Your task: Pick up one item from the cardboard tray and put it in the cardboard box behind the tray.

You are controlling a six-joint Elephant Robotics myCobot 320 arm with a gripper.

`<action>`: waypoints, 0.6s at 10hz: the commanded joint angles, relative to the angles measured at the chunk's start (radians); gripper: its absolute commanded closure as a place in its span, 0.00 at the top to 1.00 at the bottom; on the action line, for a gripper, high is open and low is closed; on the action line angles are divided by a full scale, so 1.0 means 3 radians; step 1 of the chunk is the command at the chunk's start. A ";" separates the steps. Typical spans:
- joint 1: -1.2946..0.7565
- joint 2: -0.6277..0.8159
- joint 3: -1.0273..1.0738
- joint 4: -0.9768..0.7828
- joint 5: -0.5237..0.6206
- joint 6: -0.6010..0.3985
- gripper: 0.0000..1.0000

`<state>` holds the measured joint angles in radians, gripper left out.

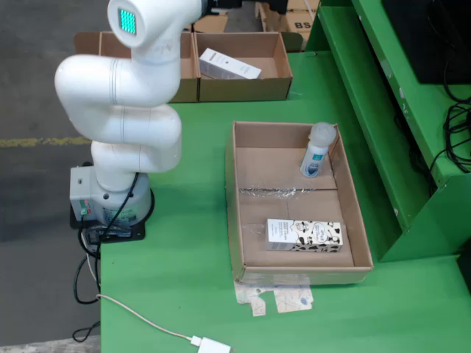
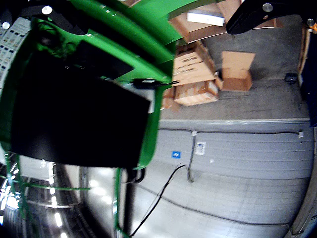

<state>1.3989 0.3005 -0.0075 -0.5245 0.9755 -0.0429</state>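
Right of centre on the desk [image 1: 184,272]: tray [image 1: 234,198] holds bottle [image 1: 317,151], carton [image 1: 304,235] | upper frame: box [image 1: 243,90] holds one carton | hand: fingers in view, wide open

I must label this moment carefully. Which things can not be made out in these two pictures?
- Pincer: not wholly shown; the arm leaves the top edge of the fixed view, and the riding view has only its two spread fingers.
- Print on the carton and bottle: too small.
- Left box: the arm hides its inside.
- Tray: absent from the riding view.
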 commanded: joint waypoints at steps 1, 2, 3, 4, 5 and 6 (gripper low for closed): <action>-0.0965 0.3533 0.0025 0.0042 -0.6427 -0.3517 1.00; -0.1002 0.3513 0.0025 0.0042 -0.6428 -0.2710 1.00; -0.1002 0.3513 0.0025 0.0042 -0.6428 -0.2922 1.00; -0.1002 0.3513 0.0025 0.0042 -0.6428 -0.1584 1.00; -0.1002 0.3513 0.0025 0.0042 -0.6428 -0.1157 1.00; -0.1002 0.3513 0.0025 0.0042 -0.6428 -0.1510 1.00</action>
<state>1.1826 0.5966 0.0075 -0.5199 0.6810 -0.2039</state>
